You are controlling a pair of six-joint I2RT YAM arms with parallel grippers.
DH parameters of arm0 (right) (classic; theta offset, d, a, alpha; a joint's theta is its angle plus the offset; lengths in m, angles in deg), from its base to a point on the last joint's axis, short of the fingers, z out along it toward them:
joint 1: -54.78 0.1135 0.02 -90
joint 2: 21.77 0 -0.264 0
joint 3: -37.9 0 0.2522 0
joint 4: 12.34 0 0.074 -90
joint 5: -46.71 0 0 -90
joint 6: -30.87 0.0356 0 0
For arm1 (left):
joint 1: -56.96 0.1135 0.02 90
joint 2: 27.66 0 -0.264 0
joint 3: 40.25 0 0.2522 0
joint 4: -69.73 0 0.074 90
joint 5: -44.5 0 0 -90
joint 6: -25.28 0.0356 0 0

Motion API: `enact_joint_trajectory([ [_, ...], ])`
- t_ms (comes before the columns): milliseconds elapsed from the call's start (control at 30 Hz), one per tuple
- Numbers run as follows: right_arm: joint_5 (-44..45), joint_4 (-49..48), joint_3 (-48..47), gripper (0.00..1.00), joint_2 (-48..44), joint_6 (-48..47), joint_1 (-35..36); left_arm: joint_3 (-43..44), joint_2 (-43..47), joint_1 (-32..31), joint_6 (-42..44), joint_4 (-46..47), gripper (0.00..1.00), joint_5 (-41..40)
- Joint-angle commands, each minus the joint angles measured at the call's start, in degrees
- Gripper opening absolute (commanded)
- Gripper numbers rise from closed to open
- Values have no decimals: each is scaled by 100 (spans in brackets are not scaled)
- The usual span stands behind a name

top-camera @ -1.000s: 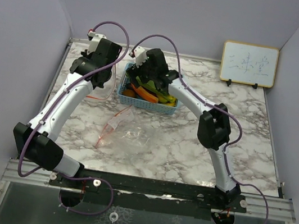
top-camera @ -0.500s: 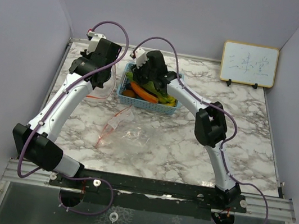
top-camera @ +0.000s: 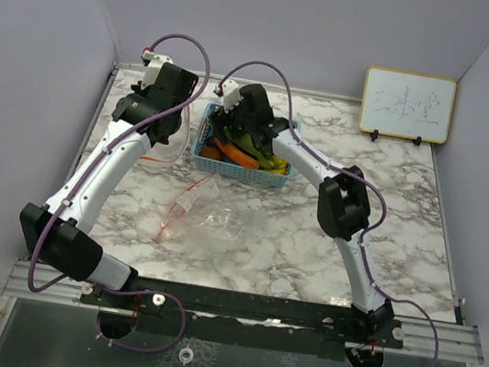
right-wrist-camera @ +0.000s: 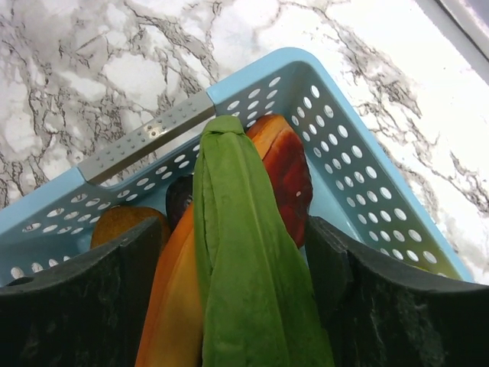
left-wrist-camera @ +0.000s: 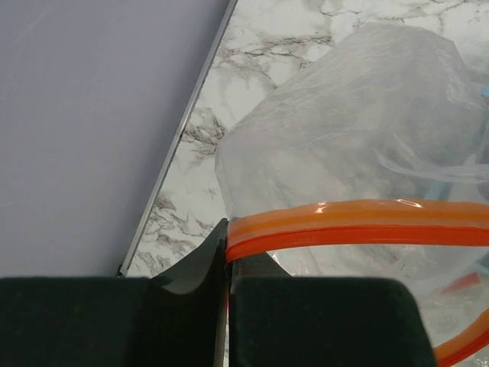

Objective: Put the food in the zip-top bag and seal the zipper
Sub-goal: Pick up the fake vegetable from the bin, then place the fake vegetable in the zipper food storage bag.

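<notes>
The clear zip-top bag (top-camera: 207,215) hangs to the left of the basket. My left gripper (left-wrist-camera: 228,245) is shut on the end of its orange zipper (left-wrist-camera: 359,222), and the bag's film (left-wrist-camera: 344,130) bulges beyond. The food sits in the blue mesh basket (top-camera: 268,181). My right gripper (right-wrist-camera: 233,229) reaches down into it, open. Its fingers straddle a long green leafy vegetable (right-wrist-camera: 237,260) and an orange carrot (right-wrist-camera: 170,294). A red piece (right-wrist-camera: 294,180), a dark purple piece (right-wrist-camera: 179,200) and a brown round fruit (right-wrist-camera: 122,225) lie beneath.
A small whiteboard (top-camera: 407,105) leans against the back wall at the right. Grey walls close in the table on three sides, and the left wall's metal edge strip (left-wrist-camera: 179,145) runs close to my left gripper. The basket's wall (right-wrist-camera: 328,115) surrounds my right fingers.
The right arm's elbow has drifted slightly left and its wrist has shifted a little over the basket. The left arm and the bag have stayed put.
</notes>
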Motion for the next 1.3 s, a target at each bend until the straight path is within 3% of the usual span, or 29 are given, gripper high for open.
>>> enact_joint_trajectory([
  [0,69,145,-228,69,329,184,33,93,282,32,-92,-29,0,120],
  [67,162,203,-230,54,375,163,33,107,292,36,-102,-38,0,170],
  [167,425,285,-220,17,343,177,33,116,298,27,-96,-30,0,193],
  [233,528,273,-213,7,195,199,31,132,295,26,-78,-27,0,177],
  [500,210,251,-220,2,-1087,832,-123,541,192,27,-153,-151,0,387],
  [667,-548,-95,753,2,-2228,1787,-616,1076,19,28,-485,-522,0,1004],
  [833,-2005,-1222,2113,2,-3256,3325,-1445,1504,-221,32,-857,-856,0,2053],
  [933,-3327,-2737,2874,2,-3646,4630,-1996,1369,-259,27,-1144,-657,0,2742],
  [1067,-4474,-5058,3326,2,-3718,6449,-2136,1454,-443,33,-1455,-415,0,3586],
  [1167,-4697,-7490,3525,2,-3515,8334,-2133,1729,-681,27,-1600,-360,0,4063],
  [1267,-4385,-8978,3374,2,-3245,9808,-2127,1820,-856,26,-1784,-178,0,4506],
])
